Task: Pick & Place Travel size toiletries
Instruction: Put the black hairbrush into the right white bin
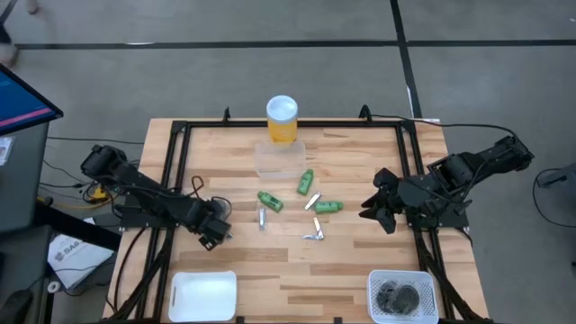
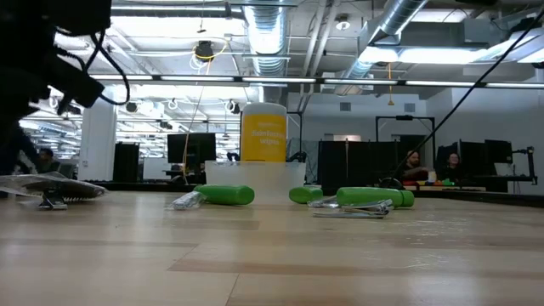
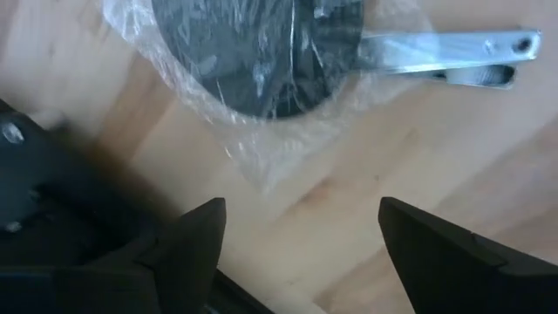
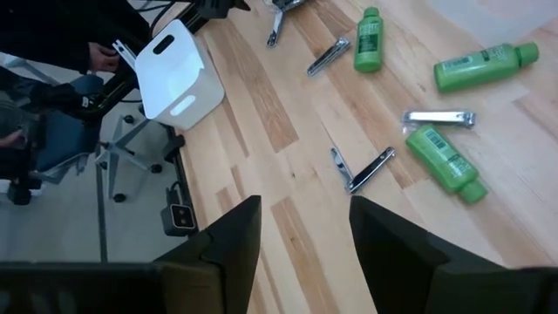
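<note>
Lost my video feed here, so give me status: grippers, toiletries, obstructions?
Left gripper open, over a wrapped dark round piece. Right gripper open, empty, at table's right side. Green tubes and metal pieces loose mid-table. Nothing obstructing.

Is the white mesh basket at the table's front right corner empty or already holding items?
Holding items. In the high view, dark grey round pieces lie inside the white mesh basket; how many cannot be told.

- Lighting: even, bright, from ceiling strips (image 2: 212, 78) seen in the low view.
- Shadows: soft, short on the table (image 1: 288, 261).
- Glare: on plastic wrap (image 3: 261, 131), left wrist view.
- Blur: near tabletop, low view; left claw (image 3: 296, 253) out of focus.
</note>
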`<control>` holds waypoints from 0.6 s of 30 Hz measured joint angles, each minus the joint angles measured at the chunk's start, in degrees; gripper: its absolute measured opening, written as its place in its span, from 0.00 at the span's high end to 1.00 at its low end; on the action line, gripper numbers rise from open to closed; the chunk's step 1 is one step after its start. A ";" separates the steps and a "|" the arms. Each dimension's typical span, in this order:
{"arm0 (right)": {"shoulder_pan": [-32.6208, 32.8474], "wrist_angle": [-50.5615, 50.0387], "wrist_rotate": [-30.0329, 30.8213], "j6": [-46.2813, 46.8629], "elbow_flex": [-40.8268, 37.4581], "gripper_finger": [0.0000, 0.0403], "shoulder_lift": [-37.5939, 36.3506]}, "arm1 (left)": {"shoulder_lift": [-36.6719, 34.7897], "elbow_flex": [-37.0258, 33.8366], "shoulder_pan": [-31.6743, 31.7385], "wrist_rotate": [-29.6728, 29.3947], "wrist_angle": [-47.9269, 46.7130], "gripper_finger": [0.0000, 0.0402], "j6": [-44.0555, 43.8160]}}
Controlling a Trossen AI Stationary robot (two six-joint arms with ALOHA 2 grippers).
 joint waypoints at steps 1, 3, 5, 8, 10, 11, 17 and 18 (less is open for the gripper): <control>0.00 0.00 0.00 0.29 0.00 0.58 0.00 | 0.89 -0.01 0.01 -0.13 0.04 0.26 0.46; -0.01 0.01 -0.05 0.93 0.00 0.58 0.00 | 2.41 0.00 0.02 -0.14 0.20 0.26 1.74; -0.32 0.02 -0.11 1.06 0.00 0.58 0.00 | 3.93 -0.02 0.02 -0.13 0.25 0.26 3.26; -0.83 0.02 -0.16 1.56 0.00 0.58 0.00 | 5.74 -0.02 0.02 -0.60 0.32 0.26 4.70; -1.20 0.04 -0.18 2.12 0.00 0.58 0.00 | 6.73 -0.02 0.02 -1.93 0.37 0.26 4.83; -1.32 0.08 -0.18 2.16 0.00 0.58 0.00 | 7.14 -0.02 0.03 -2.52 0.39 0.26 4.85; -1.40 0.20 -1.26 2.17 0.00 0.58 0.00 | 9.05 -0.46 0.04 -2.98 0.84 0.26 6.69; -1.40 0.20 -1.35 2.17 0.00 0.58 0.00 | 9.37 -0.78 0.04 -2.58 0.88 0.26 6.75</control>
